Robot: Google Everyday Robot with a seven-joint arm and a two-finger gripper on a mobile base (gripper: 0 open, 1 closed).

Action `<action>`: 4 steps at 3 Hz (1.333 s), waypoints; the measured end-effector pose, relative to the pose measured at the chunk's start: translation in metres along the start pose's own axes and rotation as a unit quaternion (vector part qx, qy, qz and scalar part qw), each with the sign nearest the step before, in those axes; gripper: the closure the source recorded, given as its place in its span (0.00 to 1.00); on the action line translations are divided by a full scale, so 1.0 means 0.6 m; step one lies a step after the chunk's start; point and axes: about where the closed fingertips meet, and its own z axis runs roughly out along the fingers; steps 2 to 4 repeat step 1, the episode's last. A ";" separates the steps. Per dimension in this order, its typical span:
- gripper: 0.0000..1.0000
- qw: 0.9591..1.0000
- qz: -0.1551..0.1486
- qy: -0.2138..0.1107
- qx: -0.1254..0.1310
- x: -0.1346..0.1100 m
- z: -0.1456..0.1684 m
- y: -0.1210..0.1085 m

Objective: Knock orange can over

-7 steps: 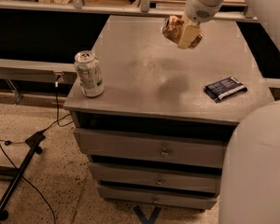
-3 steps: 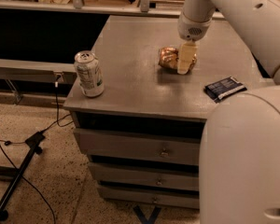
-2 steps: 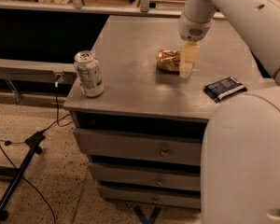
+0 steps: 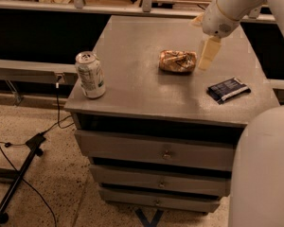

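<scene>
The orange can [image 4: 177, 61] lies on its side on the grey cabinet top [image 4: 132, 89], a little right of the middle, with its gold body and pale markings showing. My gripper [image 4: 204, 53] hangs just to the right of the can, slightly above the surface and apart from it. It is open and empty, and one pale finger [image 4: 206, 56] points down beside the can's right end.
A white-and-green can [image 4: 90, 74] stands upright near the cabinet's front left corner. A dark flat packet [image 4: 228, 89] lies at the front right. The cabinet has drawers [image 4: 163, 150] below. A stand and cables [image 4: 23, 169] lie on the floor to the left.
The gripper carried the orange can down from above the cabinet and laid it on its side. It has since let go and shifted slightly right, away from the can.
</scene>
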 end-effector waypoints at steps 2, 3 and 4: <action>0.00 1.000 0.000 0.001 0.000 0.000 0.002 0.000; 0.00 1.000 0.000 0.001 0.000 0.000 0.002 0.000; 0.00 1.000 0.000 0.001 0.000 0.000 0.002 0.000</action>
